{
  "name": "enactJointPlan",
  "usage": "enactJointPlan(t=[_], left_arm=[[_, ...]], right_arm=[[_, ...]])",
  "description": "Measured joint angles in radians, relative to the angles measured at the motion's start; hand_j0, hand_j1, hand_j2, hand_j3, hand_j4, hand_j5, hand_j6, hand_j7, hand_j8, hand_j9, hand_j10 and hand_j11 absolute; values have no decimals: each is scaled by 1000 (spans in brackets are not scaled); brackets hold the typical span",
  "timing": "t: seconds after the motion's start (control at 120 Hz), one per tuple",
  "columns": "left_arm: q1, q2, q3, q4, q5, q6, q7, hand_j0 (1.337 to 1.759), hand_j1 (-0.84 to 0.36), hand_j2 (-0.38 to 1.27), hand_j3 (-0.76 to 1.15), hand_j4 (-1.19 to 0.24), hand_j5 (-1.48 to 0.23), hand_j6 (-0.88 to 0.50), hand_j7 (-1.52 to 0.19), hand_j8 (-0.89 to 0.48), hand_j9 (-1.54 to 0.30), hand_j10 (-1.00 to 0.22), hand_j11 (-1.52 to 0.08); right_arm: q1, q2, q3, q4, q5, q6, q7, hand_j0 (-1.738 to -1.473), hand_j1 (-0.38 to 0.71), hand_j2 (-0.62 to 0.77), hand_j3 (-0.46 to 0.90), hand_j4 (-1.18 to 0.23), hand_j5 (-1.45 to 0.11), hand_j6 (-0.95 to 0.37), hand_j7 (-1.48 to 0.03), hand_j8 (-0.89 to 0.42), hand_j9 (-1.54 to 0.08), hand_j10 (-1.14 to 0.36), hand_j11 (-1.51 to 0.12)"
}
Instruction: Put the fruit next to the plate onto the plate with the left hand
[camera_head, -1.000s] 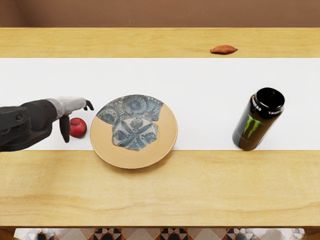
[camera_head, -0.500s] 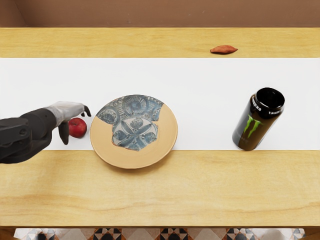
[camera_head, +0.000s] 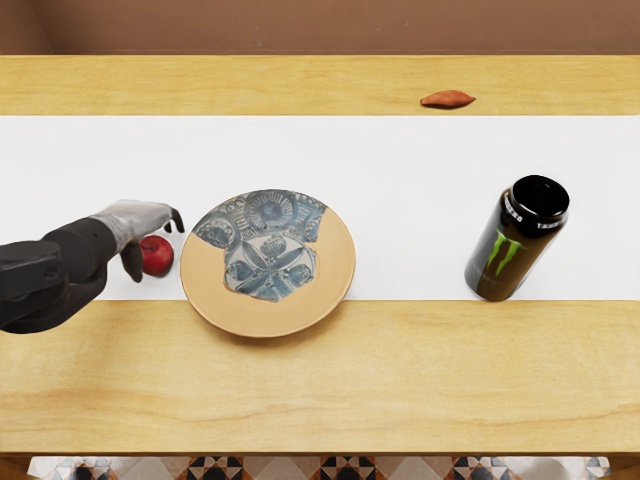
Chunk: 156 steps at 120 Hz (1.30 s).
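grasp step. left hand (camera_head: 140, 233) cups over the apple (camera_head: 159, 257), fingers half open w/ thumb at its left; prob no firm grip. apple on table (camera_head: 400, 380) just left of plate (camera_head: 338, 283). nxt: close fingers, lift, carry right over rim.

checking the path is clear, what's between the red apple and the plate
In the head view, nothing stands between them: only a narrow strip of the white runner separates the apple from the left rim of the plate.

L hand (camera_head: 136, 226) over apple (camera_head: 158, 257) | apple just left of plate (camera_head: 332, 282) | can (camera_head: 515, 240) far right
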Motion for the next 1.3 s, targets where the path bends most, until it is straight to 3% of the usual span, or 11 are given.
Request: enactJointPlan(t=[0.475, 0.625, 0.85, 0.925, 1.1, 1.167, 1.3], left_arm=[[35, 39, 0, -63, 21, 36, 0, 1658, -229, 103, 0, -493, -628, -483, -627, -477, -632, -490, -631], [37, 59, 0, -81, 20, 37, 0, 1657, -254, 240, 0, -555, -720, -489, -720, -510, -722, -553, -722], [52, 59, -1, -84, 28, 40, 1, 1653, -304, 242, 0, -598, -819, -408, -844, -408, -854, -644, -851], [52, 60, -1, -83, 26, 38, 1, 1651, -385, 457, 0, -544, -892, -355, -895, -372, -900, -666, -897], [49, 62, -1, -80, 20, 28, 1, 1647, -369, 365, 0, -499, -989, -307, -978, -331, -977, -712, -975], [38, 68, -3, -80, 16, 22, 1, 1647, -363, 357, 0, -495, -1005, -306, -995, -329, -990, -720, -988], [-62, 65, -13, -80, -18, -28, 1, 1647, -345, 330, 0, -505, -1020, -309, -1007, -329, -1002, -729, -1000]], right_arm=[[0, 0, -1, 0, 0, 0, 0, -1658, -349, 0, 0, 0, 0, 0, 0, 0, 0, 0, 0], [0, 0, -1, 0, 0, 0, 0, -1658, -349, 0, 0, 0, 0, 0, 0, 0, 0, 0, 0], [0, 0, 0, 0, 0, 0, 0, -1658, -349, 0, 0, 0, 0, 0, 0, 0, 0, 0, 0], [0, 0, 0, 0, 0, 0, 0, -1658, -349, 0, 0, 0, 0, 0, 0, 0, 0, 0, 0], [0, 0, 0, 0, 0, 0, 0, -1658, -349, 0, 0, 0, 0, 0, 0, 0, 0, 0, 0], [0, 0, 1, 0, 0, 0, 0, -1658, -349, 0, 0, 0, 0, 0, 0, 0, 0, 0, 0], [0, 0, 0, 0, 0, 0, 0, -1658, -349, 0, 0, 0, 0, 0, 0, 0, 0, 0, 0]])
